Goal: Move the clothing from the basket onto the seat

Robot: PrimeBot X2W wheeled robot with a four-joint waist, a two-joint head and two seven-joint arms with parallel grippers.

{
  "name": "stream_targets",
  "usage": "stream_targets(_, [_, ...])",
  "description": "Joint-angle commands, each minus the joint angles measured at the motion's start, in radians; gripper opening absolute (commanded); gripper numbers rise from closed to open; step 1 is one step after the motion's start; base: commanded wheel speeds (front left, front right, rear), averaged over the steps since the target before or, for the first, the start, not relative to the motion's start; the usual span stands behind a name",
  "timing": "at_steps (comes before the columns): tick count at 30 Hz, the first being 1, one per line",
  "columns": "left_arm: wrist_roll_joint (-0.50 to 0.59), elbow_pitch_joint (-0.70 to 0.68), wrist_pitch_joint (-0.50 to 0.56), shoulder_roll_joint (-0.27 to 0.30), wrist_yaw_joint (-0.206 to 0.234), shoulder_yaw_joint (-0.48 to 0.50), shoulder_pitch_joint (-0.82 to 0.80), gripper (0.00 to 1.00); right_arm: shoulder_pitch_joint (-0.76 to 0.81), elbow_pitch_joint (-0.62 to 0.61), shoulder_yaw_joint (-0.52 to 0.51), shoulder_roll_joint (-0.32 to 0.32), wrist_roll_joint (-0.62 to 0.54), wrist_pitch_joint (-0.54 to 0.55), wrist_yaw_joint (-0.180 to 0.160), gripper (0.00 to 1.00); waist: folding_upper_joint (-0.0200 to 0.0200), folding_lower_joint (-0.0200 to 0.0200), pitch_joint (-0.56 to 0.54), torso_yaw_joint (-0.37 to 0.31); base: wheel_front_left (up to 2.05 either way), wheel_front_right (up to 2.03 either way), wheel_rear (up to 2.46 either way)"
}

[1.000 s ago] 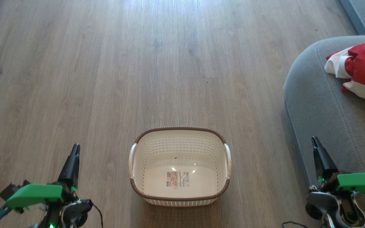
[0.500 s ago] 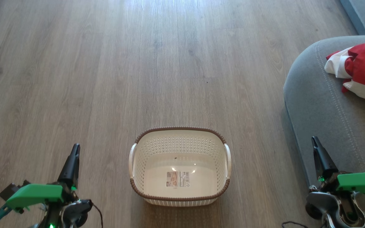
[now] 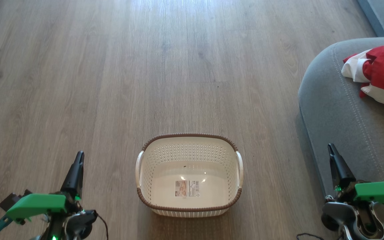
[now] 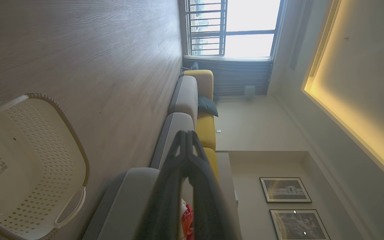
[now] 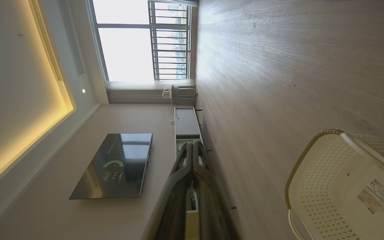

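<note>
Red-and-white soft clothing (image 3: pixel 380 71) lies on the grey upholstered seat (image 3: pixel 338 113); the cream perforated basket (image 3: pixel 188 150) stands empty. Left claw (image 3: pixel 79 155) and right claw (image 3: pixel 330 147), pinched closed, hold nothing. Task seems done; nothing left to fetch.

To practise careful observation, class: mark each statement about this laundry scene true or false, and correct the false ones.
1. The laundry basket holds the red clothing. False: the basket is empty except for a paper label on its bottom, and the clothing lies on the grey seat.
2. Both grippers are shut. True: the left gripper and the right gripper each have their fingers together.
3. The basket stands on the wooden floor. True.
4. The right gripper holds a garment. False: it holds nothing.
5. The seat is to the robot's right of the basket. True.
</note>
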Motion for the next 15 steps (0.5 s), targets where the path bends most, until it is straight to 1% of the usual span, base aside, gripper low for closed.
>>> stream_targets(1, [-0.007,-0.034,0.008,0.008,-0.009,0.034,-0.048,0.0,-0.053,-0.038,0.018,-0.014,0.006,0.006,0.0,0.0,0.0,0.0,0.0,0.0,0.0,0.0,0.0])
stream_targets(15, [-0.007,-0.034,0.008,0.008,-0.009,0.034,-0.048,0.0,-0.053,-0.038,0.018,-0.014,0.006,0.006,0.0,0.0,0.0,0.0,0.0,0.0,0.0,0.0,0.0])
